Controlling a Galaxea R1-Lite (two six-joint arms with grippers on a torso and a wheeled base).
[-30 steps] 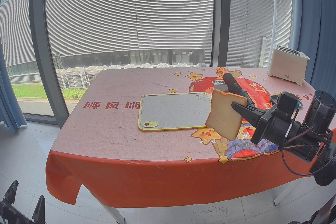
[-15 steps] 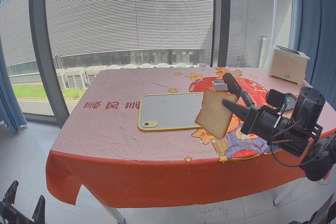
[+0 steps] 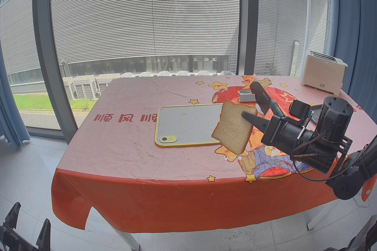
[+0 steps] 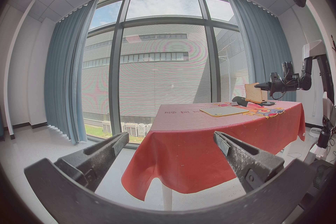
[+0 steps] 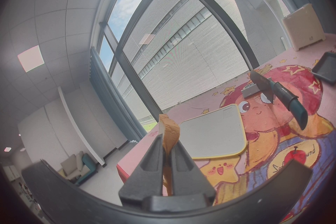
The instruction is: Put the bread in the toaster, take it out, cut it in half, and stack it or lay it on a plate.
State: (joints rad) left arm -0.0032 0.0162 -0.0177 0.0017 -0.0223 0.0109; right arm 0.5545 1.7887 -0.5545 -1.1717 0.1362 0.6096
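Bread slice [image 3: 233,128] pinched in the right gripper [image 3: 242,116], clear of the bench [image 3: 118,153]
It tilts beside the cutting board's [image 3: 188,124] right edge; left gripper [image 4: 168,151] spread, well apart

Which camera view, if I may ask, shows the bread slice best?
The head view: the tan square bread slice shows its broad face. Right wrist view: edge-on in the right pincer. Left wrist view: small, distant.

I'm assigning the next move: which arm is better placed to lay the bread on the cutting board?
Right, likely. The right pincer holds the bread in the air beside the cutting board; the left pincer is open, empty, and off the table.
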